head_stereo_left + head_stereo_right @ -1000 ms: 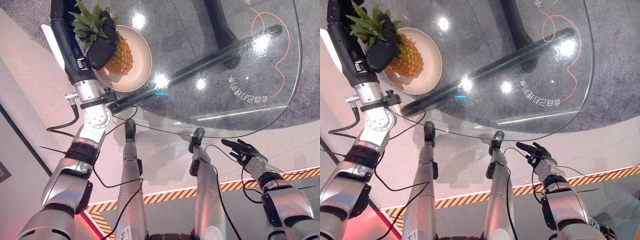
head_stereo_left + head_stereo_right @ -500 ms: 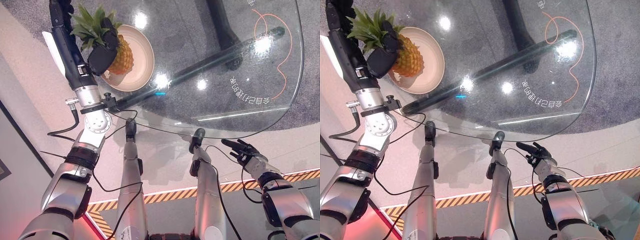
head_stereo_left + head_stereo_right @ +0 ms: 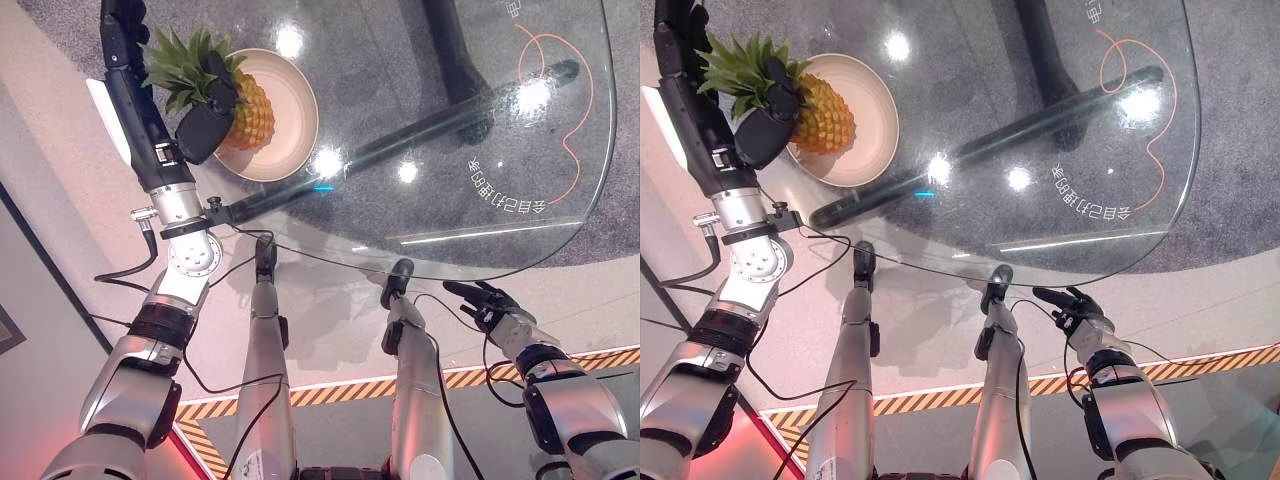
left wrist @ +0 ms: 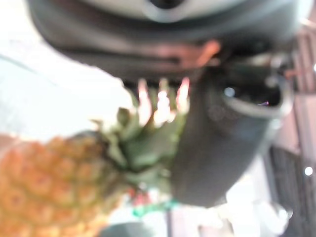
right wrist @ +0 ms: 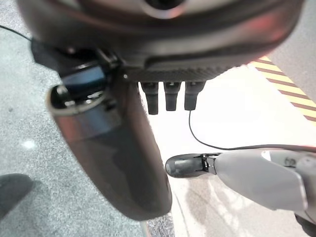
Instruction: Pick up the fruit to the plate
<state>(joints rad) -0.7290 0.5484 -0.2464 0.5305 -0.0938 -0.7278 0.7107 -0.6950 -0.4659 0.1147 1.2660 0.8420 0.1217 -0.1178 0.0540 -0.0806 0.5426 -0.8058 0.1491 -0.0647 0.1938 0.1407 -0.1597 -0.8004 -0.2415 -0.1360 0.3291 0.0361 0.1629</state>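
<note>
The left hand (image 3: 205, 125) sits in the upper left of the left eye view, its fingers opened out straight to the left of the pineapple (image 3: 245, 112) and its thumb over the base of the green crown. The pineapple lies tilted over the beige plate (image 3: 290, 120), its body above the plate's left portion; contact with the plate cannot be determined. The plate rests on the glass table (image 3: 470, 120). The right hand (image 3: 483, 300) is in the lower right, below the table edge, with fingers extended and relaxed, holding nothing.
</note>
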